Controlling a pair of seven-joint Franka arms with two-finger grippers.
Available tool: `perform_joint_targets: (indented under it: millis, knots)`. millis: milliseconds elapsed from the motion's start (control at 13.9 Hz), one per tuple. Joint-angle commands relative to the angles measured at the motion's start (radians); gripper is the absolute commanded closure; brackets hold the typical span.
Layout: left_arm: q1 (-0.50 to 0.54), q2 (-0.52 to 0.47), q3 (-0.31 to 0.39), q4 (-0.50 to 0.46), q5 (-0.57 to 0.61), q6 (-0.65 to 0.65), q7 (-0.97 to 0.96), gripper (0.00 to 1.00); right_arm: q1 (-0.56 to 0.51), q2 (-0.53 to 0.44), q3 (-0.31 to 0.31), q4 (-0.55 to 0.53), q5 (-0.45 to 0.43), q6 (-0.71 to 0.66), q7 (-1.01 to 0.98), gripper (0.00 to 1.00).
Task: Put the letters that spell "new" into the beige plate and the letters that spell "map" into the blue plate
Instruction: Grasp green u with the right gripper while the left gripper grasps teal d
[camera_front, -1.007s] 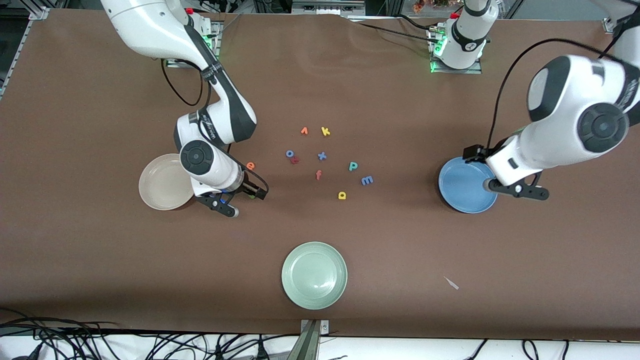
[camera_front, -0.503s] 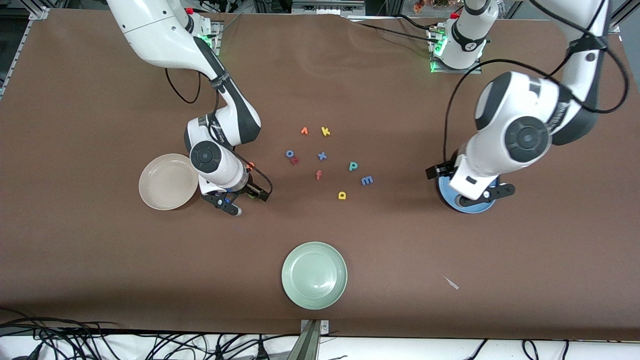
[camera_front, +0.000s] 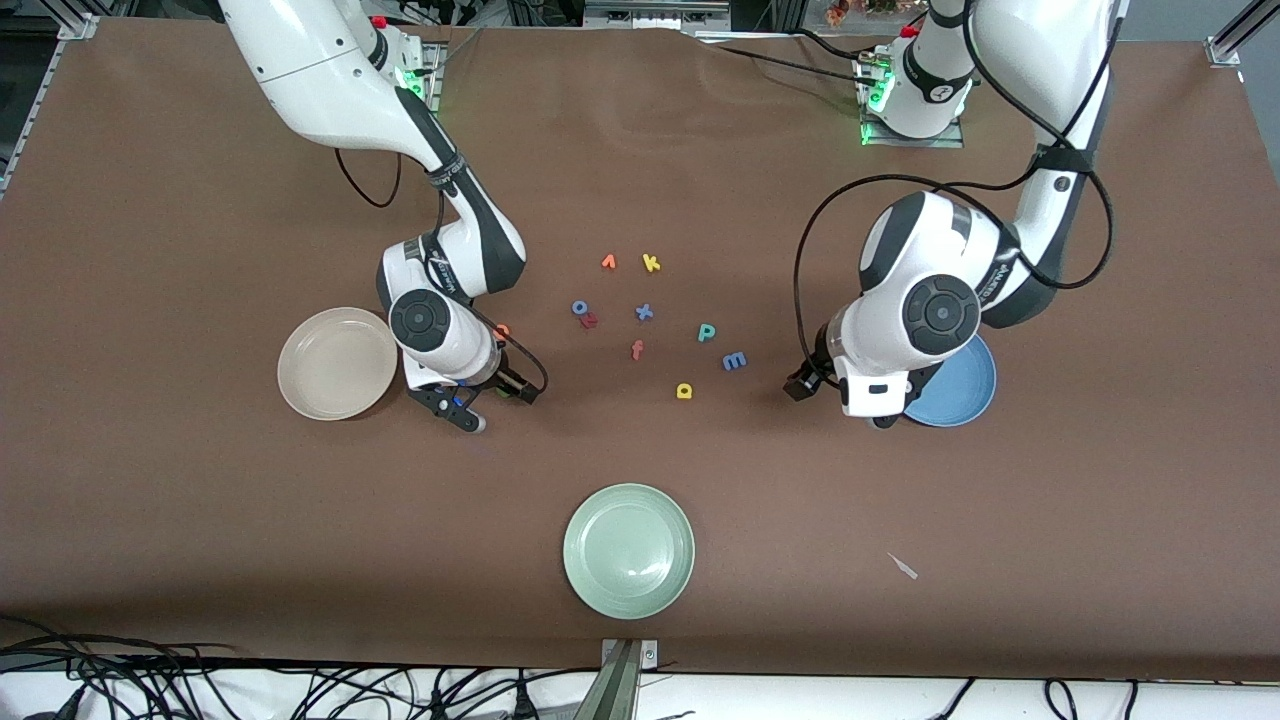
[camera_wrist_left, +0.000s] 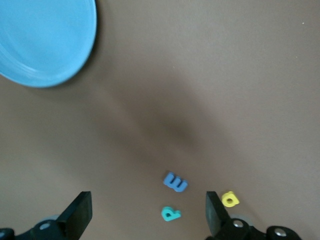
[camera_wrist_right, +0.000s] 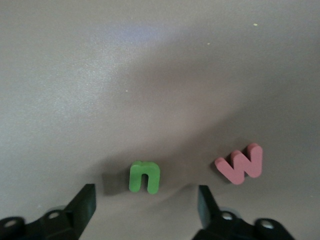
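The right tool (camera_wrist_right: 142, 202) hangs low over the surface (camera_front: 200, 520) just beside the beige plate (camera_front: 337, 363), its fingers (camera_wrist_right: 80, 205) spread with nothing between them, straddling the green n (camera_wrist_right: 145, 176). The pink w (camera_wrist_right: 241, 164) lies just beside the n, and the orange e (camera_front: 503, 329) peeps out from under the right arm's wrist. The n is small, flat foam: light, soft, likely to skid or tip if one finger touches first, so I would pinch it across its two legs, centred, with the fingertips right down at the surface.

The left tool (camera_wrist_left: 145, 215) is over bare surface between the blue plate (camera_front: 965, 385) and the letter group, fingers (camera_wrist_left: 79, 212) wide and empty. Ahead of it lie the blue m (camera_wrist_left: 175, 182), the teal p (camera_wrist_left: 170, 214) and the yellow a (camera_wrist_left: 229, 199), near each other but apart. They look just as light and squashy; each wants a gentle grip across its broadest flat sides. Both plates are empty.
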Motion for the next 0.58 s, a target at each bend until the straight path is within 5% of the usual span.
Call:
perform_joint_targets:
  millis: [0,359,503]
  knots:
    - [-0.076,0.051,0.013,0.030,-0.017,0.016,-0.035,0.00,0.010,0.006,-0.004,-0.003,0.012,0.020,0.007,0.28]
    - [-0.173,0.102,0.004,0.022,-0.024,0.016,0.202,0.00,0.007,0.013,-0.004,0.008,0.044,0.018,0.003,0.69]
    - [-0.174,0.126,-0.022,0.024,-0.021,0.020,0.314,0.00,0.007,0.016,-0.004,0.008,0.047,0.018,0.007,0.75]
